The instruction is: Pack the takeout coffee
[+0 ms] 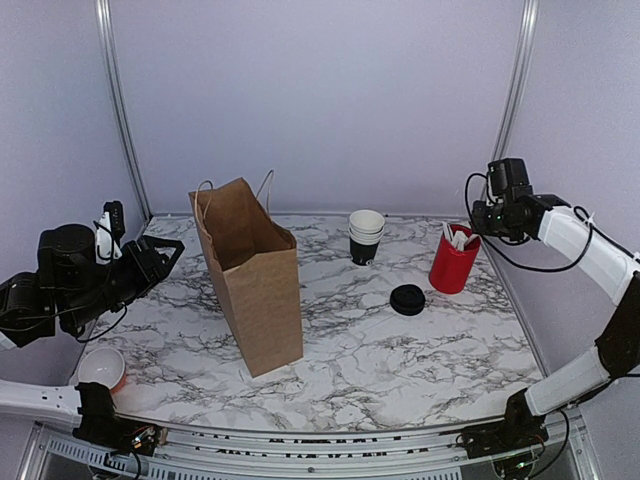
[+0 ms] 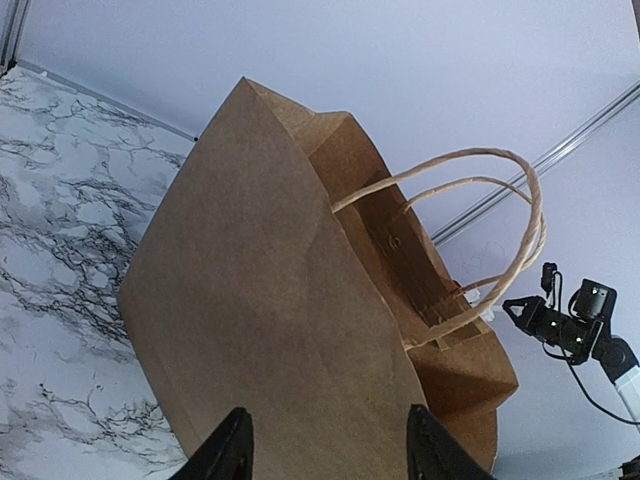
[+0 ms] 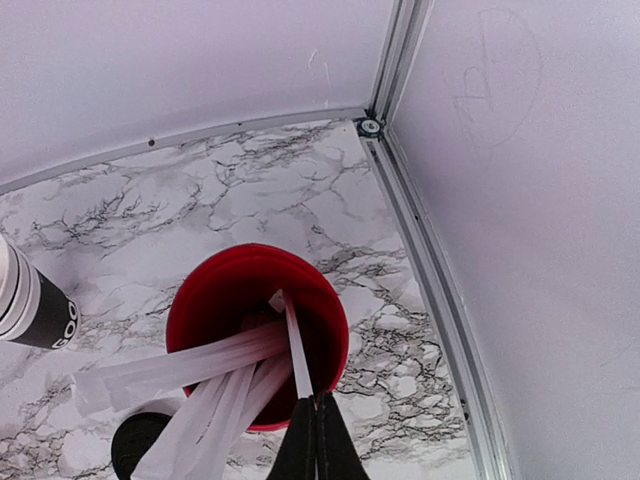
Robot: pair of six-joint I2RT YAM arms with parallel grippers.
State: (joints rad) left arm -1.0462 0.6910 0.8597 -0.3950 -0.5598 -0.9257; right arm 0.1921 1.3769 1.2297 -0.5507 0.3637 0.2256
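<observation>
Left pincer (image 2: pixel 325 455) open, jaws apart, hangs over the worktop's (image 1: pixel 400 360) left edge facing the upright brown bag (image 1: pixel 255 285). Right pincer (image 3: pixel 316 430) closed at the rim of the red cup (image 3: pixel 215 300) in the far right corner, tips meeting a white stick (image 3: pixel 294 345); can't tell if pinched. Loose black lid (image 1: pixel 407 299) right of centre. Lidded coffee cup not made out in any view.

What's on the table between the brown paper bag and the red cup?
A round black lid lies there, nearer the red cup than the paper bag; the top view shows it.
</observation>
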